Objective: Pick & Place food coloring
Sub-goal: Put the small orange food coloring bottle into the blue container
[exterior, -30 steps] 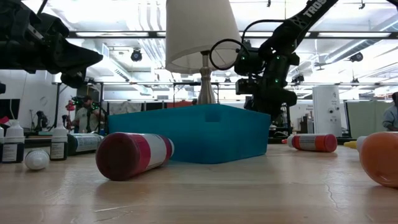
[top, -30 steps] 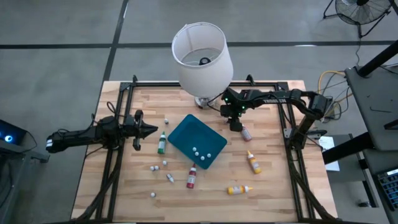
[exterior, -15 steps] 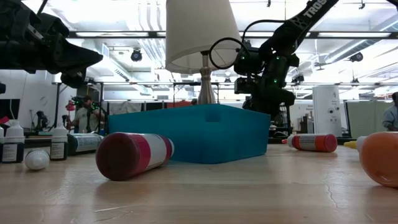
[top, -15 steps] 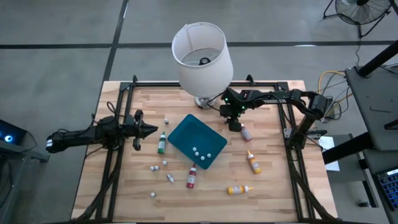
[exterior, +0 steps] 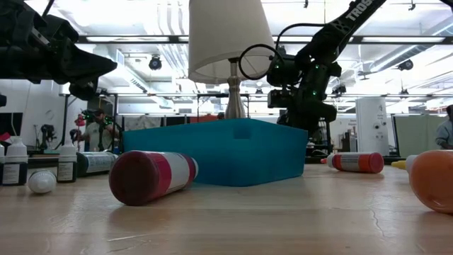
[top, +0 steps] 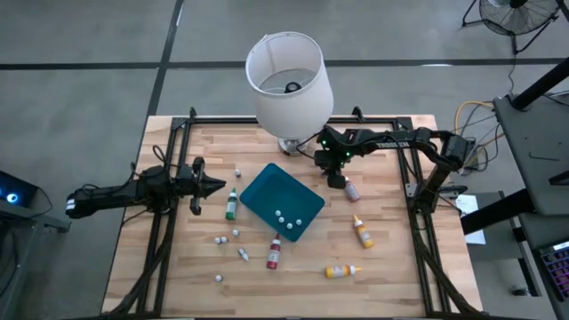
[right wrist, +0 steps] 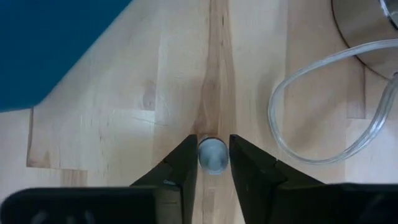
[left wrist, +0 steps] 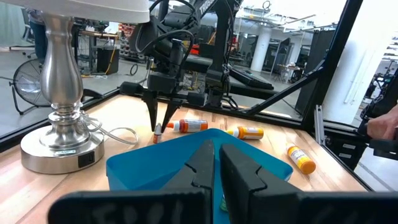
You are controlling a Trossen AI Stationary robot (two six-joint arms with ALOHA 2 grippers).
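Note:
My right gripper (top: 336,180) slants down onto the table right of the teal tray (top: 267,191), beside the lamp base, shut on a small pale round cap (right wrist: 213,155). A red food coloring bottle (top: 352,189) lies just beside it. More bottles lie on their sides: green (top: 231,204), red (top: 274,253), orange (top: 363,231) and yellow-orange (top: 340,270). My left gripper (top: 220,186) is shut and level above the table's left side, holding nothing. My right gripper pinches the pale cap by its two round sides (right wrist: 200,155) between its two fingertips (right wrist: 186,163). The fingers come from above, slanting down. The cap sits on a small bottle standing on the wooden table top, not lifted.
A lamp with a white shade (top: 289,80) stands at the far middle, and its clear cord (right wrist: 311,112) loops on the table near my right gripper. Small white-capped bottles are on the table's near left, and several more are in the tray. Black frame rails (top: 169,222) run along both sides.

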